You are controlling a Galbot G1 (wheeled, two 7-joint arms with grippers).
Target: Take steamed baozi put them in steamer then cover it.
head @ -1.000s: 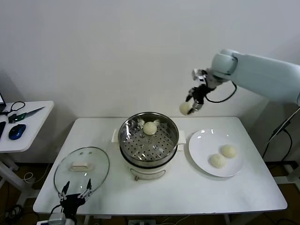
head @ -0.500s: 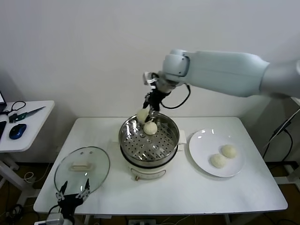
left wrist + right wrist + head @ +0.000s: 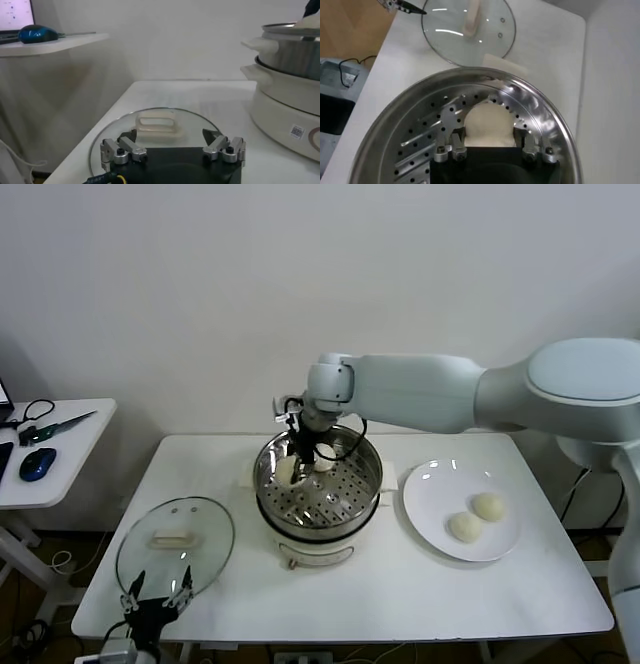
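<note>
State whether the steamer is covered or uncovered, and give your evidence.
Uncovered. The cover lies flat on the table beside the steamer, whose perforated tray shows openly, with the right gripper holding a baozi inside.

Cream-white baozi (image 3: pixel 488 126), shiny perforated steamer (image 3: pixel 317 489)

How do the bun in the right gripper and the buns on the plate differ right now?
The held bun is clamped in the right gripper, low inside the steamer; the two plate buns lie free on the white plate beside it. All look alike: smooth, round, cream-white.
</note>
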